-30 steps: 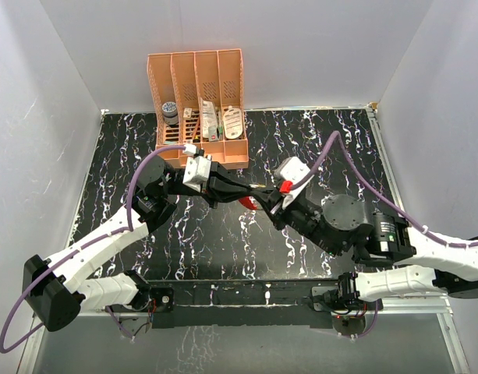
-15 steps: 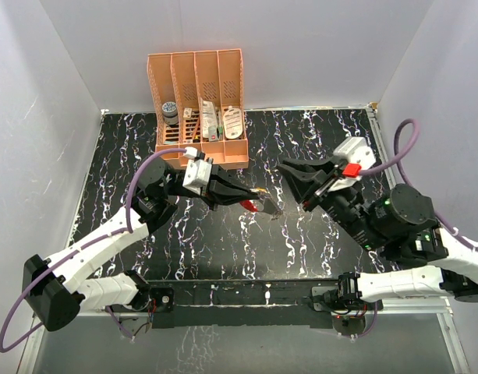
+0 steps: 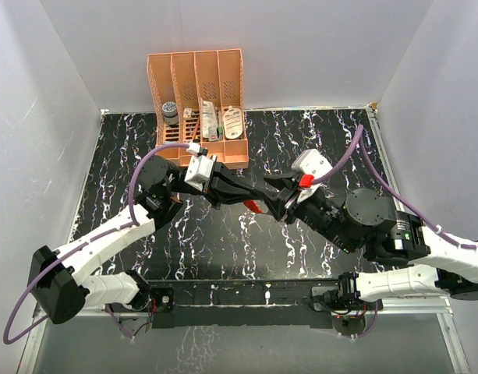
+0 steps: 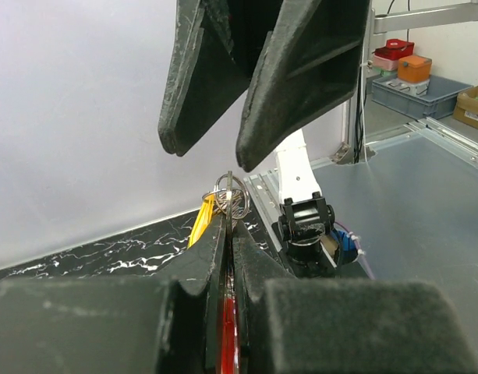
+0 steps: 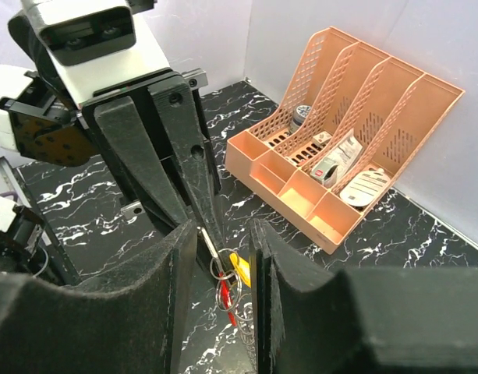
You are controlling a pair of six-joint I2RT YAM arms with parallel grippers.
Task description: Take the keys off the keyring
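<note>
My left gripper (image 3: 249,202) is shut on the red-and-white tag (image 4: 229,343) of the keyring (image 5: 227,282) and holds it above the table's middle. The thin wire rings (image 4: 231,195) stick out past its fingertips, and a small yellow key (image 5: 240,267) hangs on them. That key (image 4: 203,222) also shows beside the left fingers. My right gripper (image 5: 223,227) faces the left one with its jaws open above the rings and key, not touching them. In the left wrist view the right gripper (image 4: 203,152) hangs just above the rings.
An orange four-slot rack (image 3: 198,101) with small items stands at the back of the black marbled table (image 3: 316,140), close behind the left wrist. White walls enclose the table on three sides. A metal rail (image 3: 246,292) runs along the near edge.
My right gripper was shut at the keyring, drew back to the right while opening, then came back with its jaws open above the rings. The left gripper kept its grip on the tag.
</note>
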